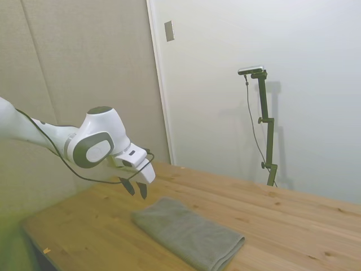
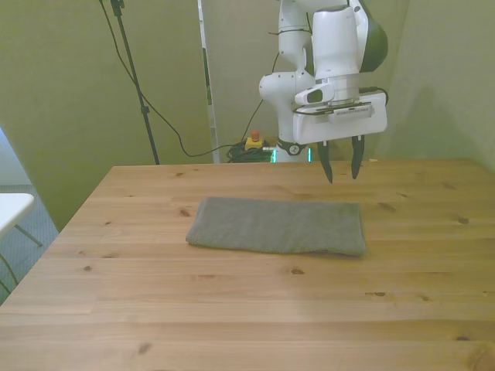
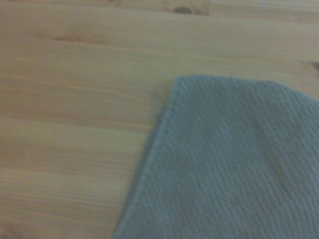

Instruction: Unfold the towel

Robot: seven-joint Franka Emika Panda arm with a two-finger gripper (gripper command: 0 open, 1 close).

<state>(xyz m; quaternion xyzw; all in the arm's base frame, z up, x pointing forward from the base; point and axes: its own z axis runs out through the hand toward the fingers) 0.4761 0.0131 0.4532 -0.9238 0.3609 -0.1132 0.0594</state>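
Gripper [image 2: 341, 165] parted, empty, above table [image 2: 232, 309], folded towel [image 2: 278, 226] flat, long axis across front view

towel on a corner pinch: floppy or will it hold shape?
Likely floppy: the towel lies folded, soft-edged and slumped flat on the table. Its terry weave probably grips rather than slips. A pinch by the open pincer may lift only the top layer.

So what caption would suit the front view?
Open gripper hovering above the folded towel on a wooden table.

White rounded arm [image 1: 93, 144], grey joint caps, black cable; hand [image 2: 341, 165], dark fingers.
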